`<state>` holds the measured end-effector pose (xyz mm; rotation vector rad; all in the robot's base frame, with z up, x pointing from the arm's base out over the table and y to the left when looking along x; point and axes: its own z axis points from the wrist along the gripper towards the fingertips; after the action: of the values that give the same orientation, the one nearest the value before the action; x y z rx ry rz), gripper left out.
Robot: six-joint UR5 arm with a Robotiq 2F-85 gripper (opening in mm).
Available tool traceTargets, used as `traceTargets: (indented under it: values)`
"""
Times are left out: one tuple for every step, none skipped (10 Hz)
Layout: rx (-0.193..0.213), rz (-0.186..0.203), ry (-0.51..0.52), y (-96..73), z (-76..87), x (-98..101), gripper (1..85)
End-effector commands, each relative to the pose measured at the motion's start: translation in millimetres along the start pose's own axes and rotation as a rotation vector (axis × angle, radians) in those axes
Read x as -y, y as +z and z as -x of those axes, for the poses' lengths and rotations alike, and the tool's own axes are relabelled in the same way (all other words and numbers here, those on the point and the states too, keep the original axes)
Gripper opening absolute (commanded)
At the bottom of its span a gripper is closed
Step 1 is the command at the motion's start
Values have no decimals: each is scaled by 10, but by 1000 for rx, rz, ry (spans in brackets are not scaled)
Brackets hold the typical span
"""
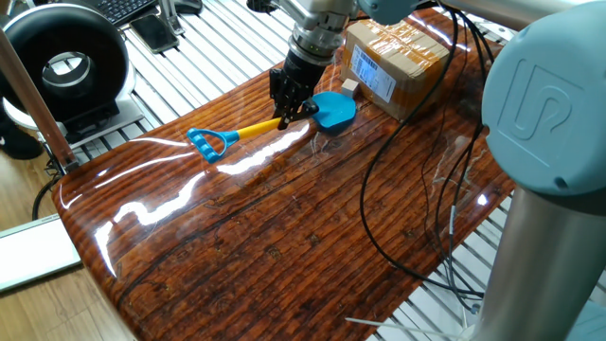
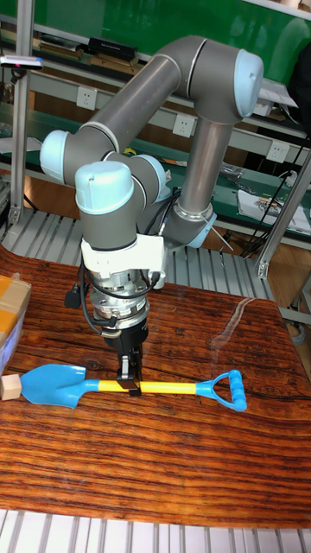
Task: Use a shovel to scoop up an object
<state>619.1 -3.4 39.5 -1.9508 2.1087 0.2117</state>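
The gripper pointed straight down at the middle of the tall fixed view, its dark fingers closed on the thin yellow shaft of the shovel — the grip sat close to the blade end. The shovel lay flat along the wooden table, blue blade toward the left of that frame, blue D-shaped handle toward the right. In the fixed view the same shovel ran across the upper middle of the frame, handle toward the left, blade to the right of the gripper.

The object, a tiny tan cube, rested on the table at the far left edge of the tall fixed view, just beside the tip of the blade; whether they touched could not be told. In the fixed view the object sat between the blade and the cardboard box in the upper right — a black cable looped across the table below the box
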Motion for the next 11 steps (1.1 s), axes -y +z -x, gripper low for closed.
traceTargets:
  values:
    - [-4,-12,20,-17,-20,37,10]
    - [-7,-10,18,-17,-28,29,10]
    - [-10,-10,15,-17,-36,30,10]
    - [-9,-10,13,-17,-32,30,10]
    - [-9,-8,12,-17,-32,26,10]
    - [-15,-8,10,-17,-48,27,10]
    - [-16,-9,10,-17,-52,27,10]
    - [-16,-7,11,-17,-53,23,10]
    - [-12,-7,12,-17,-41,22,10]
    - [-12,-7,12,-17,-41,22,10]
    - [-13,-7,12,-17,-45,22,10]
